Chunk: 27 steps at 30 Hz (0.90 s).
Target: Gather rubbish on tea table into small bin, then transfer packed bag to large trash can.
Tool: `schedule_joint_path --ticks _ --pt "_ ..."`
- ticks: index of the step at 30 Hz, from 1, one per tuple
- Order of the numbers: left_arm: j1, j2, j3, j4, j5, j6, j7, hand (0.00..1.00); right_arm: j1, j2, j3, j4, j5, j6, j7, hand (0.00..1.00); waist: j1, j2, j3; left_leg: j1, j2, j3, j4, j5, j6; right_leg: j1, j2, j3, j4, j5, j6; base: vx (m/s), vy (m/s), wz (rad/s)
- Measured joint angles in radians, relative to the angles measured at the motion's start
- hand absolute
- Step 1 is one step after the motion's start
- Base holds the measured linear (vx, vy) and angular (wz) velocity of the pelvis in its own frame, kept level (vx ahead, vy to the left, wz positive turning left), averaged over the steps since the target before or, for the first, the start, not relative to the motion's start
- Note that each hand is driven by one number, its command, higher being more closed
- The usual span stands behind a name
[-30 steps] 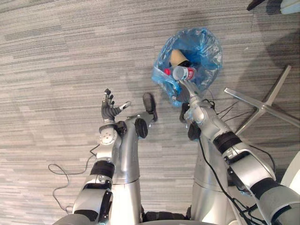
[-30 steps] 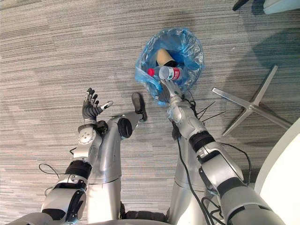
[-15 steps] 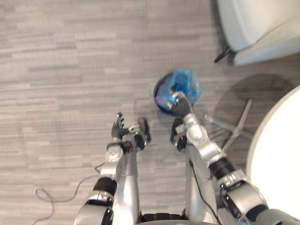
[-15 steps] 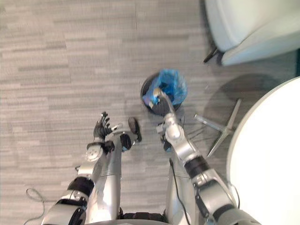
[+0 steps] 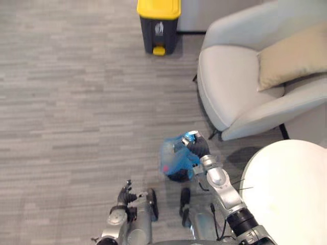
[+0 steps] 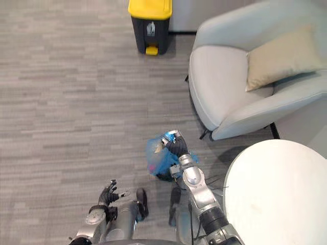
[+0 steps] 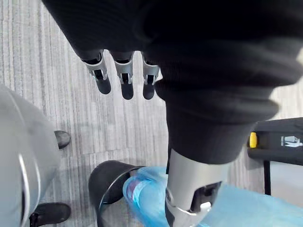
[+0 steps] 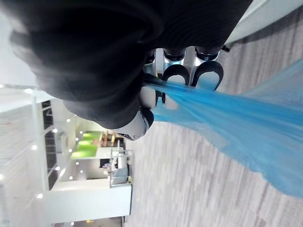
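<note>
one soft blue bag (image 5: 172, 159), likely light and saggy, is pinched at its gathered neck by the right hand (image 5: 197, 146); left hand (image 5: 124, 194) spread, empty

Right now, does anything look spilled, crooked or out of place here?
Nothing stands out. The blue bag hangs over the small bin, its top gathered in the right hand, fingers curled round it. No rubbish lies on the carpet around it. The yellow-lidded can stands upright. The left hand is open.
</note>
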Motion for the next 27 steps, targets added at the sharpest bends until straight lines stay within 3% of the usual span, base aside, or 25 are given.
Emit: schedule_joint_path --ticks 4,5,6,7,8,11,13,14,16,17,18,19,21,24,26,27 --pt "0.012 0.006 -0.003 -0.043 0.004 -0.005 -0.001 0.0 -0.022 0.004 0.006 -0.076 -0.003 -0.004 0.007 1.0 0.0 0.001 -0.002 -0.024 -0.005 0.013 0.024 -0.006 0.013 -0.037 0.007 0.066 -0.015 0.061 0.013 -0.15 0.067 -0.58" --pt "0.022 0.009 -0.001 -0.083 0.004 -0.009 0.0 0.0 -0.026 0.004 0.003 -0.089 -0.002 -0.007 0.005 1.0 0.0 0.009 -0.003 -0.038 0.018 0.027 0.016 0.001 0.052 -0.065 0.014 0.076 0.018 0.052 0.041 -0.23 0.07 -0.3" --pt "0.022 0.019 -0.003 -0.106 0.004 -0.011 0.0 0.0 -0.029 0.005 0.003 -0.089 -0.002 -0.008 0.004 1.0 0.001 0.011 -0.002 -0.042 0.022 0.032 0.007 0.01 0.065 -0.11 0.003 0.054 0.203 -0.044 0.025 -0.23 0.057 -0.17" --pt "0.024 0.024 -0.003 -0.116 0.004 -0.011 0.0 0.0 -0.031 0.005 0.004 -0.089 -0.002 -0.009 0.004 1.0 0.003 0.011 -0.002 -0.041 0.024 0.029 0.007 0.014 0.07 -0.116 -0.002 0.048 0.297 -0.097 0.017 -0.21 0.041 0.11" --pt "0.031 0.036 -0.003 -0.135 0.004 -0.011 0.001 0.0 -0.04 0.007 0.013 -0.089 -0.003 -0.009 0.005 1.0 0.005 0.011 -0.002 -0.038 0.024 0.013 0.005 0.026 0.071 -0.099 -0.01 0.044 0.438 -0.18 0.041 -0.16 -0.005 0.22" --pt "0.061 0.05 0.001 -0.23 0.004 -0.009 0.002 0.0 -0.055 0.003 0.025 -0.108 -0.003 -0.022 -0.007 1.0 0.019 0.01 -0.003 -0.041 -0.006 -0.048 -0.007 0.065 0.071 0.004 -0.01 0.069 0.606 -0.303 0.103 -0.21 -0.078 0.64" --pt "0.084 0.049 0.001 -0.327 0.004 -0.012 0.003 0.0 -0.077 -0.015 0.026 -0.141 -0.003 -0.035 -0.021 1.0 0.042 0.012 -0.01 -0.079 -0.04 -0.096 -0.039 0.129 0.059 0.092 -0.005 0.091 0.498 -0.394 0.057 -0.28 -0.13 0.87" --pt "0.1 0.04 0.009 -0.401 -0.004 -0.017 0.003 0.0 -0.109 -0.034 0.023 -0.161 -0.003 -0.041 -0.044 1.0 0.057 0.027 -0.022 -0.129 -0.047 -0.13 -0.104 0.205 0.034 0.103 0.028 0.081 0.356 -0.437 -0.007 -0.31 -0.144 0.64" --pt "0.117 0.014 0.011 -0.445 -0.011 -0.019 0.004 0.0 -0.137 -0.062 0.019 -0.159 -0.004 -0.041 -0.053 1.0 0.057 0.076 -0.021 -0.143 -0.024 -0.185 -0.178 0.267 0.009 0.1 0.074 0.049 0.296 -0.402 -0.024 -0.28 -0.133 0.66" --pt "0.141 0.014 -0.002 -0.507 -0.028 -0.02 0.0 0.0 -0.14 -0.084 0.002 -0.158 -0.004 -0.039 -0.066 1.0 0.058 0.096 -0.02 -0.133 -0.009 -0.225 -0.257 0.289 -0.024 0.098 0.099 0.012 0.263 -0.371 -0.043 -0.33 -0.159 0.84" --pt "0.173 0.015 -0.014 -0.568 -0.036 -0.021 0.0 0.0 -0.143 -0.099 -0.015 -0.157 -0.004 -0.038 -0.081 1.0 0.058 0.104 -0.018 -0.111 0.0 -0.243 -0.325 0.269 -0.076 0.099 0.114 -0.025 0.25 -0.347 -0.064 -0.4 -0.19 0.93" --pt "0.175 0.016 -0.03 -0.594 -0.04 -0.022 0.0 0.0 -0.149 -0.117 -0.028 -0.156 -0.004 -0.038 -0.088 1.0 0.058 0.104 -0.018 -0.109 0.004 -0.238 -0.345 0.19 -0.175 0.094 0.11 -0.052 0.231 -0.322 -0.077 -0.4 -0.139 0.83" --pt "0.17 0.021 -0.05 -0.651 -0.043 -0.03 -0.002 0.0 -0.199 -0.138 -0.047 -0.141 -0.004 -0.037 -0.09 1.0 0.053 0.083 -0.011 -0.143 -0.006 -0.175 -0.253 0.183 -0.12 0.085 0.073 -0.08 0.195 -0.281 -0.1 -0.3 -0.066 0.61" --pt "0.131 0.029 -0.075 -0.731 -0.029 -0.06 -0.002 0.0 -0.247 -0.187 -0.052 -0.143 -0.003 -0.039 -0.085 1.0 0.044 0.085 -0.012 -0.117 0.01 -0.129 0.023 0.101 -0.023 0.089 0.04 -0.115 0.104 -0.189 -0.103 -0.28 -0.005 0.4" --pt "0.081 0.038 -0.094 -0.737 -0.019 -0.079 0.001 0.0 -0.249 -0.196 -0.052 -0.15 -0.002 -0.04 -0.08 1.0 0.024 0.088 -0.014 -0.051 0.038 -0.129 0.073 0.039 -0.027 0.101 0.043 -0.135 0.032 -0.138 -0.096 -0.21 0.039 0.44" --pt "0.046 0.048 -0.121 -0.736 -0.006 -0.082 0.002 0.0 -0.25 -0.2 -0.051 -0.163 0.0 -0.04 -0.074 1.0 0.013 0.09 -0.017 0.007 0.048 -0.122 0.007 0.014 -0.058 0.099 0.047 -0.143 -0.009 -0.108 -0.084 -0.17 0.049 0.45"
